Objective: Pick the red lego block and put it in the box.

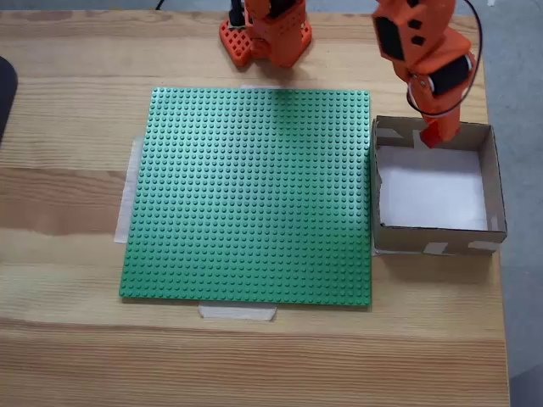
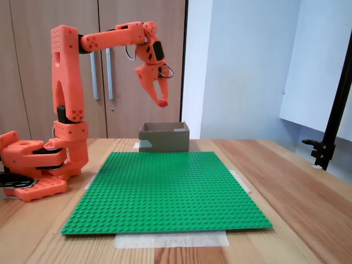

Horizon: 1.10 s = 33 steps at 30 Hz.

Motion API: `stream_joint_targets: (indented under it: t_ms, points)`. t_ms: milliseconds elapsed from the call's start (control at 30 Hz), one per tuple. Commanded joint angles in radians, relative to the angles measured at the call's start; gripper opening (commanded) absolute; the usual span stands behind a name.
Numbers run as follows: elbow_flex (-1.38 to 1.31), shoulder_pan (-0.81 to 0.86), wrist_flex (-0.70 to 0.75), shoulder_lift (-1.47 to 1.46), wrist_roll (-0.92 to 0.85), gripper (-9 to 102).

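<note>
There is one orange arm, one green baseplate (image 1: 250, 195) and one box (image 1: 493, 170) on the wooden tabletop (image 1: 254, 356).

In a fixed view from above, the baseplate lies flat in the middle of the tabletop, with pale tape strips (image 1: 237, 312) at its near edge and its left edge. The box stands just beside the right edge of the baseplate, its left wall touching or almost touching it. The box is open on top, its bottom is white, and it has pale tape patches on its walls. I see no brick inside the visible part of its bottom. The end effector (image 1: 434, 136) hangs above the far edge of the box, pointing down.

In a fixed view from the side, the arm base (image 2: 36, 165) stands at the left of the baseplate (image 2: 165, 190), and the box (image 2: 164, 137) stands behind the far edge of the baseplate. The end effector (image 2: 161, 101) is well above the box, not touching it. Its two fingers come together at the tip, so the gap is narrow, and something small is held between them.

The red lego block can be made out between the fingertips in both fixed views.
</note>
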Motion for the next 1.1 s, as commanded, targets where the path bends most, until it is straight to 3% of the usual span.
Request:
stream_joint_targets:
  t_ms: [0,1067]
  points:
    - [-0.058,0.002,0.003,-0.021,0.000,9]
    - [-0.067,-0.002,-0.072,-0.196,-0.017,10]
